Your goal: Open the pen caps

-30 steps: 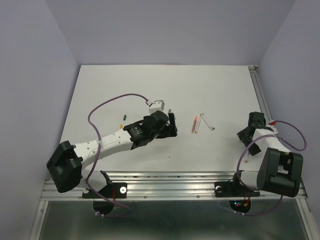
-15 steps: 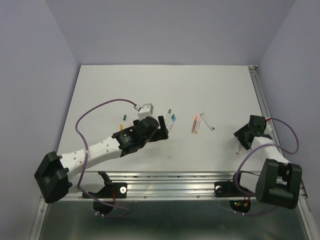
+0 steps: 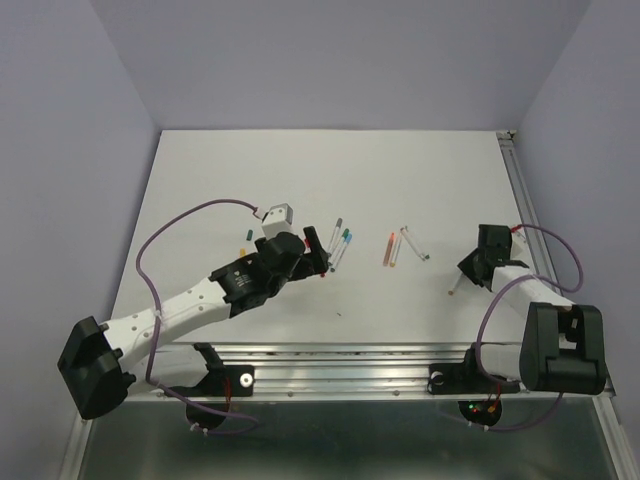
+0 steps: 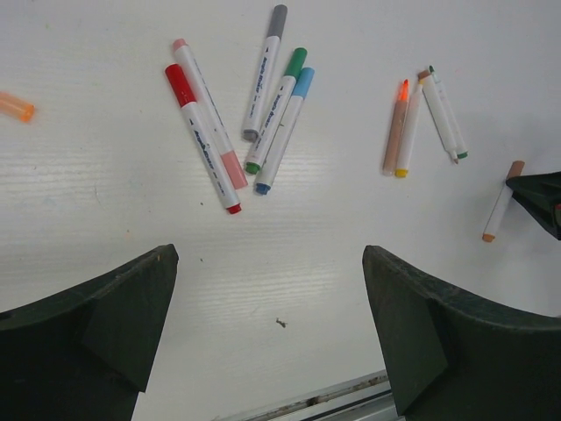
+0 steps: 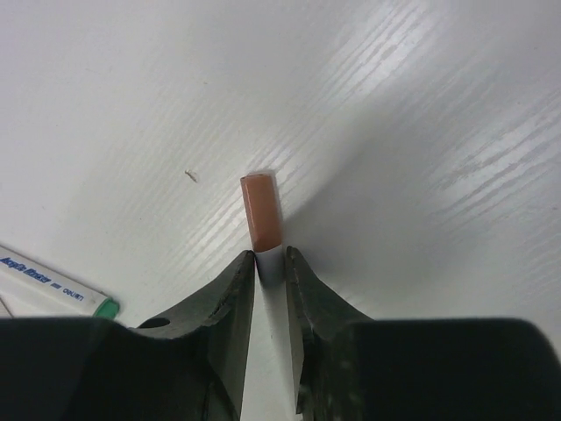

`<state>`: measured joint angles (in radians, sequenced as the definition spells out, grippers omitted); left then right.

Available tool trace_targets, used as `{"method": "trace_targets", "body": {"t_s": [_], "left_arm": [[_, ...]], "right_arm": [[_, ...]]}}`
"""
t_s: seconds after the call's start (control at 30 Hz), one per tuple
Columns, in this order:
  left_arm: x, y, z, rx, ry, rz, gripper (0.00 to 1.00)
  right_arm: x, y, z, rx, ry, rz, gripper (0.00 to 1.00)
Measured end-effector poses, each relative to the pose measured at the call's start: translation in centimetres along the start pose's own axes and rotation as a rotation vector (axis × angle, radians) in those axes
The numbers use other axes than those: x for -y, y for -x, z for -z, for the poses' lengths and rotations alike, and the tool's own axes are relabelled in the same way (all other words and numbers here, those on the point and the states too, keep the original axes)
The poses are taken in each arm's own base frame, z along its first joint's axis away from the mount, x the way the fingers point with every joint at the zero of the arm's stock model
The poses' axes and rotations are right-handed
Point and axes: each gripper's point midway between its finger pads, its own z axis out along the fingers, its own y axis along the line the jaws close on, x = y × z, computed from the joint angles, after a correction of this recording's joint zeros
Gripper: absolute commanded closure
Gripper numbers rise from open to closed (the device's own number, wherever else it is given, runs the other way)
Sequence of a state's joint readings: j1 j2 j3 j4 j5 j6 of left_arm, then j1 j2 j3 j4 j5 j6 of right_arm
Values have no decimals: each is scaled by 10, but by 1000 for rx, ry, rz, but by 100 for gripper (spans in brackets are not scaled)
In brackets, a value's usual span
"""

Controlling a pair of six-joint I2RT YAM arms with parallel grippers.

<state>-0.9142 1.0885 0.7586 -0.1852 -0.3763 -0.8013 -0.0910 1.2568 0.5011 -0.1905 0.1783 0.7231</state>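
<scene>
The right pincer (image 5: 270,263) is closed narrowly on the white barrel of a pen (image 4: 498,209). It is gripped just behind the brown cap (image 5: 263,210), presumably so that the cap is left projecting beyond the fingertips, free to be pulled. The pen lies on the tabletop (image 5: 421,105). The left pincer (image 4: 270,254) is spread fully and nothing is held in it. Five capped pens (image 4: 279,118) are fanned out ahead of it, with the gripped pen off to its right.

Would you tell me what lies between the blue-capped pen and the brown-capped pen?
Between the blue-capped pen and brown-capped pen lie four pens, shown in the left wrist view.
</scene>
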Motion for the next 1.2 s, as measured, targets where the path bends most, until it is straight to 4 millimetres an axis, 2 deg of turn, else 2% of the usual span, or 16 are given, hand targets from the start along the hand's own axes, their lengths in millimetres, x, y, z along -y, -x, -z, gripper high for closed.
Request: {"method": "trace_targets", "body": {"t_s": [0.27,0.43,0.57,0.63,0.7,0.77,0.87,1.07,1.2], "left_arm": [[-6,0,-1,1,11,6,1],[1,-2,0,-14,-26,-2,1],[10,-8,3,-33,-98,-11,1],[16,-9,7,-43,-146,-12,1],[23,-9,9,-46,-185,-14,1],[33,-6,12,-41,-233,-13,1],[44,-3,15,-39,-283,-12,1],[64,-4,16,-56,-369,17,1],[72,-13,4,-93,-381,67,5]], "right_arm": [[-19,-5,-3,5,57,35,94],[-27,-16,3,-37,119,97,96],[-32,-32,23,-103,209,178,97],[-44,-32,40,-101,293,204,97],[-68,-33,63,-88,444,248,98],[-85,-48,80,-117,550,309,98],[-107,-85,104,-203,697,429,98],[-123,-150,143,-359,888,619,98],[-131,-166,160,-390,961,659,98]]}}
